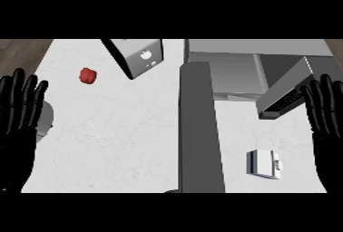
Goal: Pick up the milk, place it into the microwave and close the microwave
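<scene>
The milk is a small white carton lying on the white table, below and to the left of the right hand's fingers, well apart from them and touched by nothing. Those fingers point straight up and lie side by side, holding nothing; the right hand shows along the view's right edge.

Just left of the right fingers is a grey block with a dark keypad; the microwave's open door is the tall dark grey panel in the middle, swung out toward the viewer. The microwave's grey cavity lies up and left of those fingers. The milk sits below the grey keypad block, on the strip of table between the tall dark grey panel and the right hand.

The left hand shows at the view's left edge, its fingers straight, upright and slightly fanned, gripping nothing. To the right of these fingers, near them, rests a small red pepper. Farther right and higher stands a tilted grey box with a white mark on its face. The milk is far from the left fingers, beyond the dark panel.
</scene>
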Robot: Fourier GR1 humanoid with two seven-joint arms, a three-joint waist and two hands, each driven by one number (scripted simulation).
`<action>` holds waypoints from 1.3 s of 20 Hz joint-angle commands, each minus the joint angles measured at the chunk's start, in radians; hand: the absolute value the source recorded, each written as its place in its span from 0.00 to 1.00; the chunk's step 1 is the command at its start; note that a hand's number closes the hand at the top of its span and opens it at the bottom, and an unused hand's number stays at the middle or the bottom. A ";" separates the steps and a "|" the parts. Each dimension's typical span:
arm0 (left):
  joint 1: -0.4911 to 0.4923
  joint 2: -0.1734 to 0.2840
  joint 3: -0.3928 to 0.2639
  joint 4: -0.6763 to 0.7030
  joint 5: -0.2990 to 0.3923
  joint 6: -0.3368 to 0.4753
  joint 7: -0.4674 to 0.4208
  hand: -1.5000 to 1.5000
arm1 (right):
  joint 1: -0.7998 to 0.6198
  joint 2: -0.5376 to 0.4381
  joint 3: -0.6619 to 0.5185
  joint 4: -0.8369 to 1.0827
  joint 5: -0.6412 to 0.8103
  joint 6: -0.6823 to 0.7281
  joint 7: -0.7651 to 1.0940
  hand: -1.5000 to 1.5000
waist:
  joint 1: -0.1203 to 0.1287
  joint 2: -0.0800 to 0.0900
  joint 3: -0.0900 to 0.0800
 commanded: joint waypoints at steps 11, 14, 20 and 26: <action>0.212 -0.112 -0.144 -0.038 0.054 0.164 -0.033 0.00 | 0.485 -0.085 -0.056 -0.298 -0.274 0.317 -0.144 0.00 | -0.035 -0.027 0.016; 0.337 -0.113 -0.170 -0.086 0.053 0.100 -0.089 0.00 | 0.603 -0.053 -0.036 -0.352 -0.239 0.350 -0.179 0.00 | -0.032 -0.027 0.016; 0.524 -0.082 -0.146 -0.192 0.112 0.038 -0.161 0.00 | 0.733 -0.015 -0.082 -0.326 -0.184 0.426 -0.323 0.00 | -0.029 -0.028 0.016; 0.612 -0.066 -0.143 -0.267 0.157 -0.005 -0.171 0.00 | 0.672 0.041 -0.079 -0.217 -0.048 0.406 -0.389 0.00 | -0.024 -0.025 0.016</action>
